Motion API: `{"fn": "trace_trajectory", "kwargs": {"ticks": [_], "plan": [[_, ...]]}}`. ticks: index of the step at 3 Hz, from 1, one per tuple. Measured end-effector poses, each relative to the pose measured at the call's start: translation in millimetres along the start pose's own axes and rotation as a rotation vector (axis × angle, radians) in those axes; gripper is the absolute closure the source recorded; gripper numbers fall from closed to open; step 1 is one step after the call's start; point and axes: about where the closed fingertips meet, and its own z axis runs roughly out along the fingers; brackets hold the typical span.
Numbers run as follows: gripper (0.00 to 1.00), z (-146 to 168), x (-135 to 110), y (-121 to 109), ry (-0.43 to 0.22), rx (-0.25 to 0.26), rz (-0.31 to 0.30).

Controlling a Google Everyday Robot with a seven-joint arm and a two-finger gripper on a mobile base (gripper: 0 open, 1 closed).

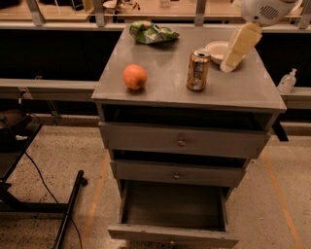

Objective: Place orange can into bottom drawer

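Note:
The orange can (198, 70) stands upright on the grey cabinet top (165, 85), right of centre. The bottom drawer (173, 234) is pulled out below the two shut knobbed drawers, and its tray shows nothing inside. My gripper (229, 62) hangs from the white arm head (265, 9) at the top right. It points down and left over the back right of the cabinet top, just right of and behind the can, apart from it and holding nothing that I can see.
A round orange fruit (134, 77) sits left of the can. A green snack bag (153, 33) lies at the back and a white bowl (215, 48) sits behind the can, under the gripper. A black stand (68, 209) and cable are on the floor at left.

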Motion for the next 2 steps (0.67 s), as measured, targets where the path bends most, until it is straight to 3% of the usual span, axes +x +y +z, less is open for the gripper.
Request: {"fn": "trace_trajectory", "kwargs": {"ticks": [1, 2], "plan": [[0.00, 20.0, -21.2, -42.5, -0.157, 0.043, 0.063], [0.00, 46.4, -35.7, -55.0, -0.256, 0.009, 0.150]]}}
